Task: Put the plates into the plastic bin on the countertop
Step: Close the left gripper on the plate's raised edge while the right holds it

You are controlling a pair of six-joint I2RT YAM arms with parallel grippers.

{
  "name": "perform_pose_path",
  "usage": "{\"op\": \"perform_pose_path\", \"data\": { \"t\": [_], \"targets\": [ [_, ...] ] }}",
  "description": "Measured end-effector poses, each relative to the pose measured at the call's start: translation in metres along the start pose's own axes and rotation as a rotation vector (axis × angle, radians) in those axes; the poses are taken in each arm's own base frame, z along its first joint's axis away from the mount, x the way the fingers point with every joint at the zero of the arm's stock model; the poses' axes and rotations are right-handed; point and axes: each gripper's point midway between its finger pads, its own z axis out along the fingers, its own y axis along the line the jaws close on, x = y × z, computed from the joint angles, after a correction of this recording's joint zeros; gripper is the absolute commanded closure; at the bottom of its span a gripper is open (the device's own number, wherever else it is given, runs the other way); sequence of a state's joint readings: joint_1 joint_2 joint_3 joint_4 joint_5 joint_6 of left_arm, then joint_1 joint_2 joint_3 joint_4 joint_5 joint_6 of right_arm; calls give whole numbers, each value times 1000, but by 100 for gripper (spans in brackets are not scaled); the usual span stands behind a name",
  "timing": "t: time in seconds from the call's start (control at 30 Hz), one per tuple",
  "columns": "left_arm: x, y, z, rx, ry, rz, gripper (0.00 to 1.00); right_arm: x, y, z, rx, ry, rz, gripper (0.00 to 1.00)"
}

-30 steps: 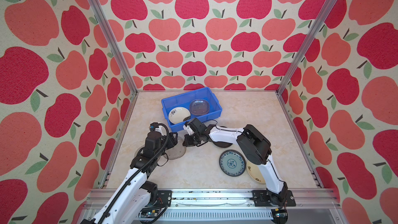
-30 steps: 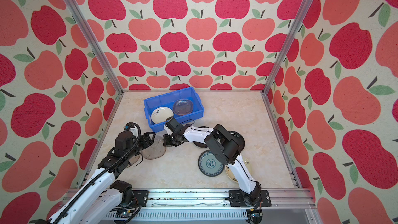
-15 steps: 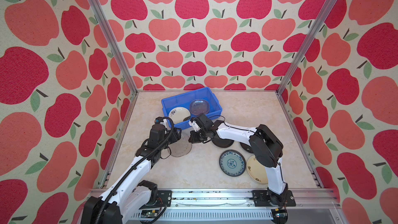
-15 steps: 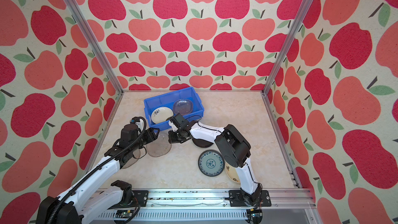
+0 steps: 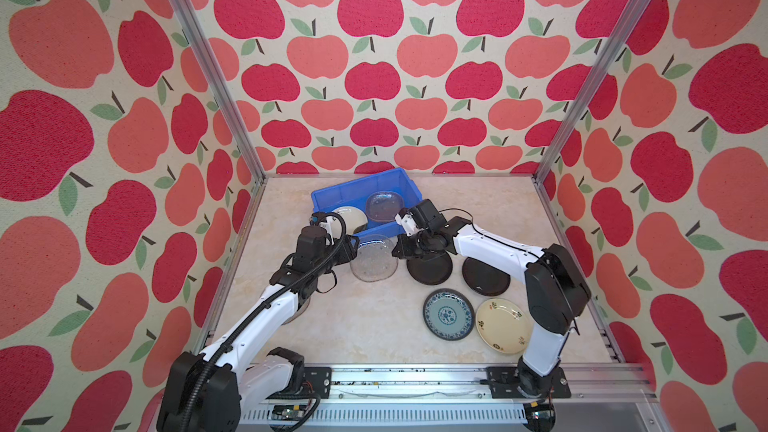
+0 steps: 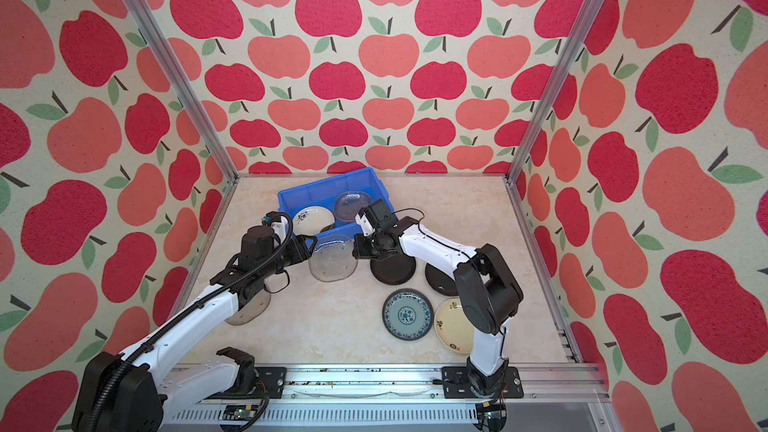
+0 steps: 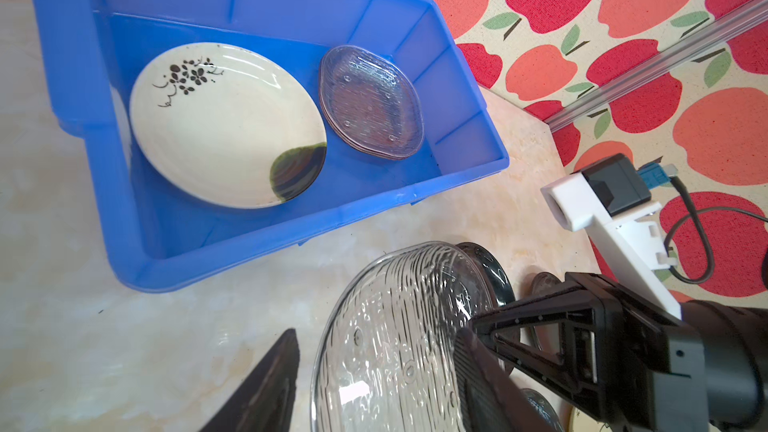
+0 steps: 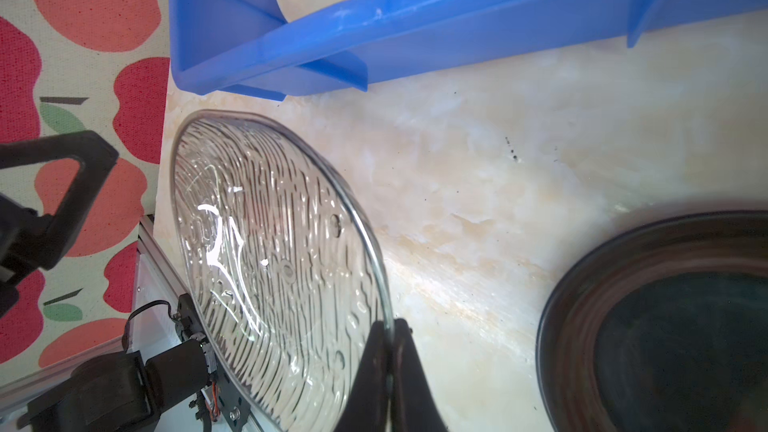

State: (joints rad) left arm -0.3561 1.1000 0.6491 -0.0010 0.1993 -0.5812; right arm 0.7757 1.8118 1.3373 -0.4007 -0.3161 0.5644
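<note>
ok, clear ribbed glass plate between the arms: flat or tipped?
Tipped: the clear ribbed glass plate stands tilted, its rim pinched in the right claw, not flat on the marble countertop.

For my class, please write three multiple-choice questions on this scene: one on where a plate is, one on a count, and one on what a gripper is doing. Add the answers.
1. Where is the teal plate?
A. in the blue bin
B. on the countertop, beside a cream plate
C. held in the air

2. How many black plates lie on the countertop?
A. one
B. five
C. two

3. What is the right gripper doing?
A. shut on the clear glass plate's rim
B. open and empty
C. shut on the teal plate

Answers:
1 B: it lies flat on the marble, outside the bin.
2 C: both sit side by side by the right arm.
3 A: the right wrist view shows it clamped on that rim.
</note>
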Motion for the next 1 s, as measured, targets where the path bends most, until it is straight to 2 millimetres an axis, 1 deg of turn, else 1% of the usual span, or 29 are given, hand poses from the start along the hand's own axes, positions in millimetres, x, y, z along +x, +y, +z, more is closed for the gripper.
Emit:
{"op": "perform_pose_path", "data": {
  "t": [0.13, 0.23, 0.3, 0.4, 0.47, 0.53, 0.57, 0.63, 1.0],
  "targets": [
    [10, 0, 8, -4, 35, 3, 45, 2, -3, -4, -1, 3, 9, 100],
    [11, 0, 9, -3, 37, 4, 48, 2, -4, -9, -1, 0, 15, 100],
    [11, 0, 9, -3, 37, 2, 52, 0, -4, -12, -1, -6, 16, 100],
    [11, 0, 9, -3, 37, 2, 52, -2, -3, -17, -4, -15, 15, 100],
    [11, 0, 9, -3, 37, 1, 58, -2, -3, -18, -6, -19, 15, 100],
    [11, 0, 9, -2, 38, 1, 61, -3, -2, -19, -7, -21, 14, 100],
    [11, -1, 9, -2, 38, 0, 66, -3, -2, -19, -7, -21, 14, 100],
    [11, -1, 9, 0, 40, -2, 70, -3, -2, -19, -7, -22, 14, 100],
    [15, -1, 9, 8, 51, -1, 69, -7, 1, -21, -11, -30, 10, 100]
  ]
}}
